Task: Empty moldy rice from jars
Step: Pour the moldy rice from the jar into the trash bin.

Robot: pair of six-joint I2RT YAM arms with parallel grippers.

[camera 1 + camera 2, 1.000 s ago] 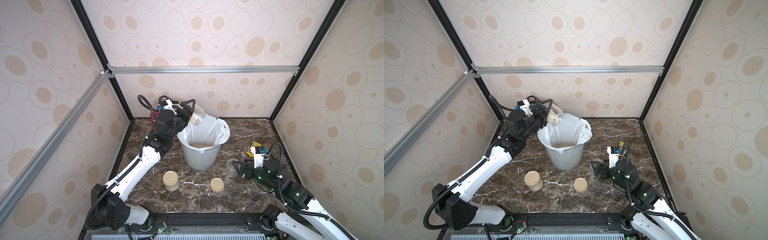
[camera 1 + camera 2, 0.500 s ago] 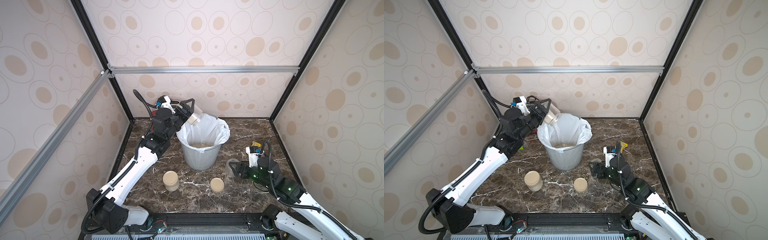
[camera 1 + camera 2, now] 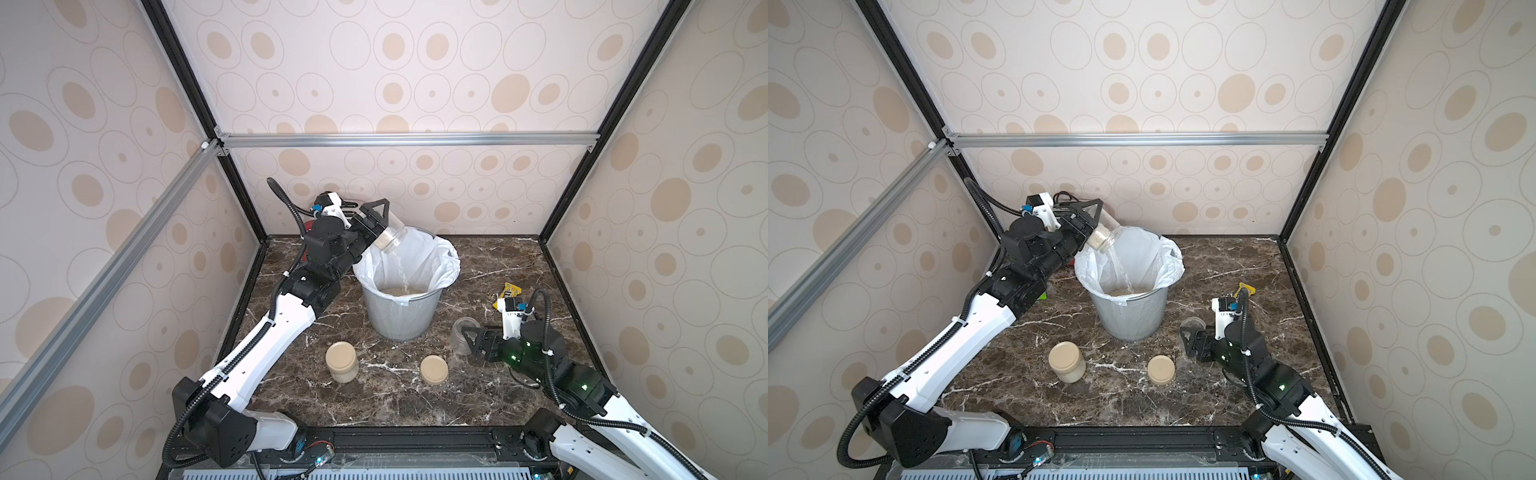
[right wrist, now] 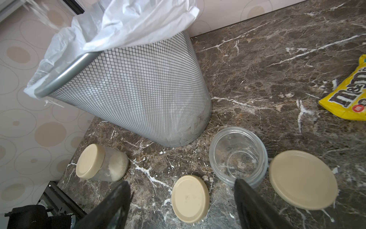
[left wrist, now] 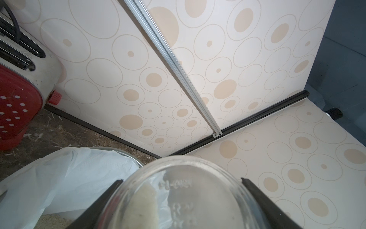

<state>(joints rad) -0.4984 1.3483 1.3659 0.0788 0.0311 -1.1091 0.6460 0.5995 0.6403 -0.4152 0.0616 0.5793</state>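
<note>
**Top views.** My left gripper (image 3: 380, 230) clamps the tipped jar (image 3: 392, 242) mouth-down over the bin (image 3: 399, 320). That way the rice (image 3: 400, 272) falls in a thin stream onto the heap inside the liner (image 3: 1142, 253). My right gripper (image 3: 471, 347) sits low by the empty jar (image 3: 462, 330), jaws spread, holding nothing. The lidded jar (image 3: 341, 361) stands at the front, next in line, I judge.

**Left wrist.** My fingers (image 5: 99, 202) press both sides of the glass. A patch of rice (image 5: 144, 206) clings inside, so the pour isn't done. A toaster (image 5: 17, 103) sits by the wall.

**Right wrist.** Tally:
- Three jars: one tipped in my grip and out of frame here, one empty (image 4: 237, 156), one lidded and about half full (image 4: 101, 162).
- Three lids: one on, two loose (image 4: 190, 198) (image 4: 303, 178), lying flat beside the empty jar.
- One bin.
- One candy packet (image 4: 348, 93).
</note>
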